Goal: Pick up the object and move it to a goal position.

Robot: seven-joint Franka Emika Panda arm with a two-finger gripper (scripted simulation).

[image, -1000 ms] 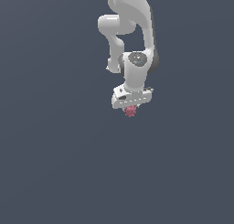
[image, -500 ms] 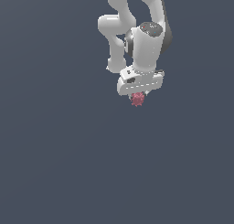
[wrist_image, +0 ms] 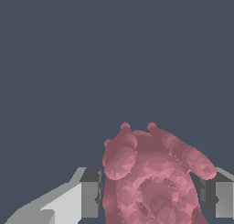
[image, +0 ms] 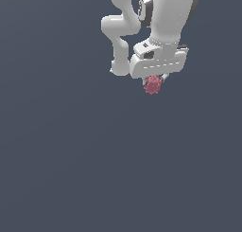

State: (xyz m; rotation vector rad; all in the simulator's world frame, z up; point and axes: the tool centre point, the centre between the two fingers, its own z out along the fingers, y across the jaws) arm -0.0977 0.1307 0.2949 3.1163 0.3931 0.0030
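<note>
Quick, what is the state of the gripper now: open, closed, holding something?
Gripper: closed on the bumpy red-pink object, held between both fingers.

Arm [image: 156,18] bent, wrist down — fingers [wrist_image: 89,193] clamped on object [image: 152,84].

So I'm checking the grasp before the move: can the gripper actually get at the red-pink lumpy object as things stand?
Yes, it looks so: the gripper already has the red-pink object between its fingers, one on each side, with nothing else in the way.
</note>
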